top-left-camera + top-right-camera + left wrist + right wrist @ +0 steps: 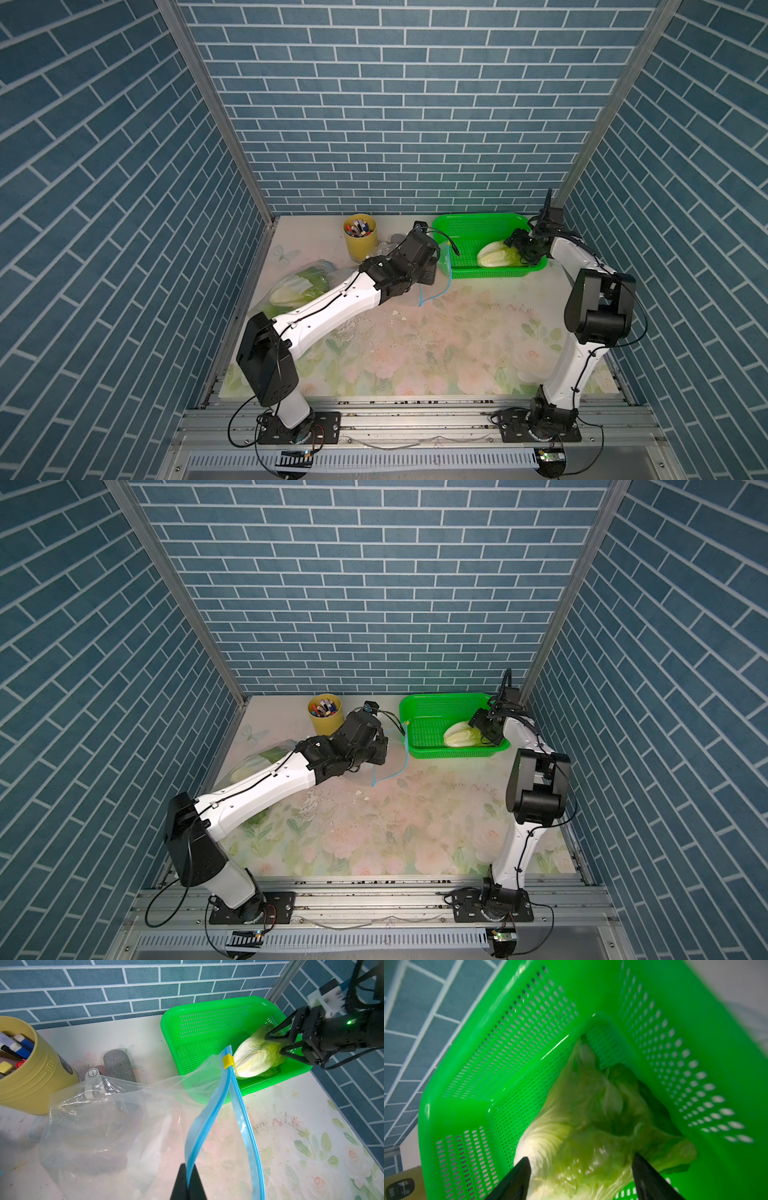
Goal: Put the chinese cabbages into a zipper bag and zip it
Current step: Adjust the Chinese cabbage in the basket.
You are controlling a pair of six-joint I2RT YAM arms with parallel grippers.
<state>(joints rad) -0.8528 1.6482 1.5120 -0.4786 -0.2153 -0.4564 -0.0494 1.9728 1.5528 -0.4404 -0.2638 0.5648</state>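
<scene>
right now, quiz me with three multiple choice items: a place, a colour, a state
1. Where does the unbagged cabbage lie? A) yellow cup B) green basket C) bare table
2. What colour is the bag's slider? A) yellow B) red C) black
3. How is the left pincer? A) wide open B) shut on a marker C) shut on the zip strip

B: it lies inside the basket. A: the clip on the blue strip is yellow. C: its tips pinch the strip.
</scene>
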